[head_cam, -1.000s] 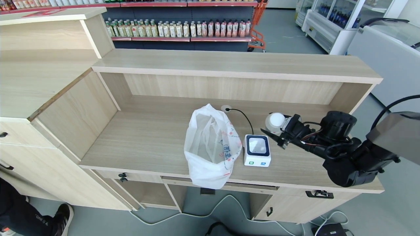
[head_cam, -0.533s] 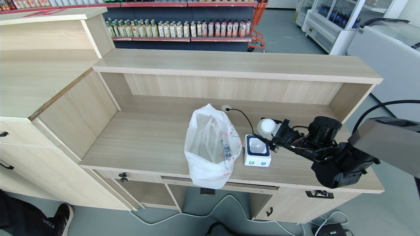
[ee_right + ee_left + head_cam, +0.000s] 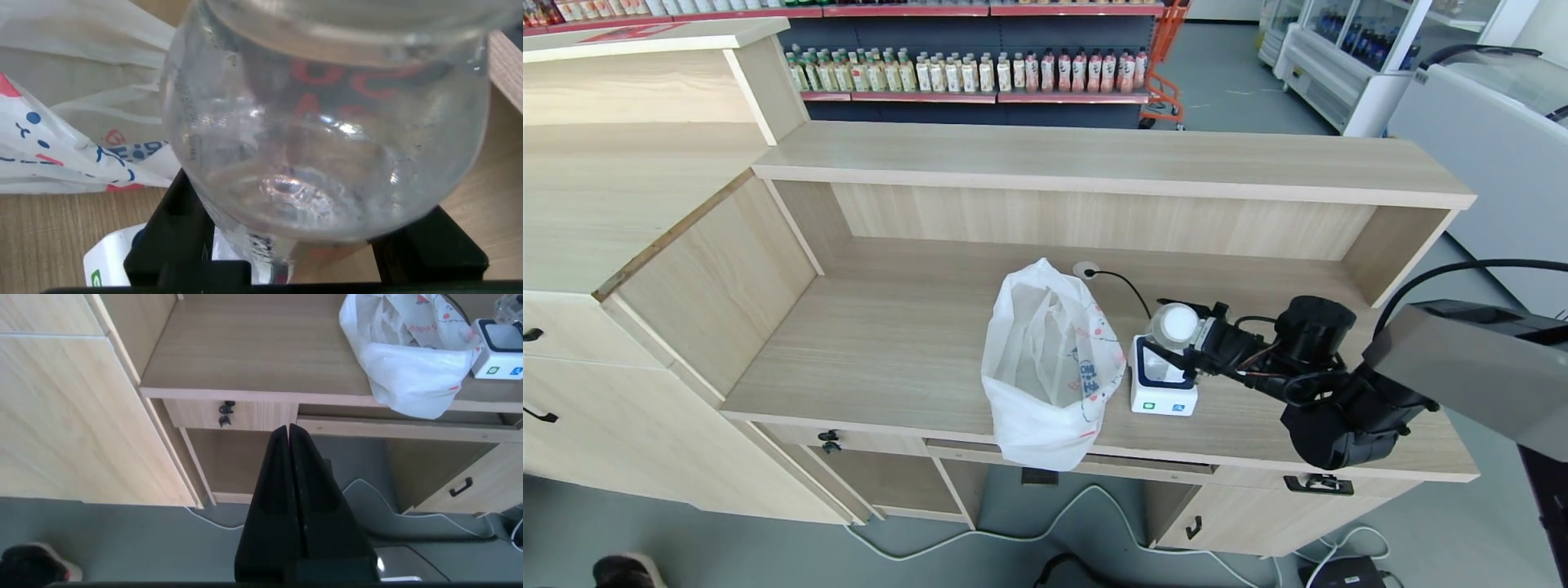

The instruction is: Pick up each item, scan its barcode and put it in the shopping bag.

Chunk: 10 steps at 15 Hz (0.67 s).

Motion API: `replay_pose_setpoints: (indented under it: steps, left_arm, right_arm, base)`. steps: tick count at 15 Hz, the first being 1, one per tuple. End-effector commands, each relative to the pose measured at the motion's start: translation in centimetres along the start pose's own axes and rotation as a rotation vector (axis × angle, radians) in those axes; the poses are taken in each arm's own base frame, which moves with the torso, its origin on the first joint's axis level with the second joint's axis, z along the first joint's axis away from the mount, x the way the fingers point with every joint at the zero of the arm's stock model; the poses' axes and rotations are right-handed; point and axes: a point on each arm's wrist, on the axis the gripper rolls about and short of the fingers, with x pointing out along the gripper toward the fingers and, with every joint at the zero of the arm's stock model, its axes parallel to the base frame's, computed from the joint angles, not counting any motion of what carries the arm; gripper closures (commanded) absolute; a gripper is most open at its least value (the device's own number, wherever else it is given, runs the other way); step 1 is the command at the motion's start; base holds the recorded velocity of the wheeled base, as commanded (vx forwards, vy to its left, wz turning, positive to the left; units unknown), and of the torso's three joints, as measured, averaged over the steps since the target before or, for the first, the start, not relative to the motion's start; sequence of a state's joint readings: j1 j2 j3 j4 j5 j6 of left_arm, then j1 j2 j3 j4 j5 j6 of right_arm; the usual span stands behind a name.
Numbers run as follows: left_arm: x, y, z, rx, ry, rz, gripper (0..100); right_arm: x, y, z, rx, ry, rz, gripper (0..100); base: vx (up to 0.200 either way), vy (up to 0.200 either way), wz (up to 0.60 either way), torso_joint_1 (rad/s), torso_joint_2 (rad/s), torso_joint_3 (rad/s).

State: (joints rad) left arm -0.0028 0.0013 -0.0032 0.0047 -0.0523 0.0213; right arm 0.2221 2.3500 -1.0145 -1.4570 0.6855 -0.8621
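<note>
And here's the right gripper [image 3: 1186, 349] out over the scanner [image 3: 1165, 394], fingers [image 3: 176, 233] clamped on a clear bottle [image 3: 1176, 327] with a white cap. The bottle is off the surface [image 3: 890, 343], held in the air right above the scanner's glass window, and the shopping bag [image 3: 1045, 367] stands just to its left. Up close in the right wrist view, the bottle [image 3: 327, 139] sits between the two dark fingers, one on each flank of its rounded body, with the bag [image 3: 73, 122] and a corner of the scanner [image 3: 110, 263] beyond it.

How will it handle? By my read, that smooth round wall is slippery and probably thin enough to give under a hard squeeze. I can't tell how full it is, so the weight is anyone's guess. A hold across the middle of the body, like this one, looks the safest, since a grip nearer the cap or the base could let it swivel. The red print is on the side, so the barcode may need turning toward the window.

The left gripper [image 3: 288, 437] hangs low in front of the counter, near its left end, fingers pressed together on nothing at all
</note>
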Motion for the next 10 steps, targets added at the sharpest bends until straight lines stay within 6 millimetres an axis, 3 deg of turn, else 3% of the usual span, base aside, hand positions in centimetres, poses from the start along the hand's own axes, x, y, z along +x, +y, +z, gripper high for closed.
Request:
replay_pose_setpoints:
  steps: [1,10]
  left_arm:
    - [0.0,0.0,0.0,0.000,0.000,0.000,100]
    - [0.0,0.0,0.0,0.000,0.000,0.000,100]
  right_arm:
    - [0.4,0.4,-0.8,0.000,-0.005,0.006,100]
    - [0.8,1.6,-2.1,-0.004,-0.008,0.006,100]
  base:
    - [0.000,0.000,0.00,0.000,0.00,0.000]
    - [0.000,0.000,0.00,0.000,0.00,0.000]
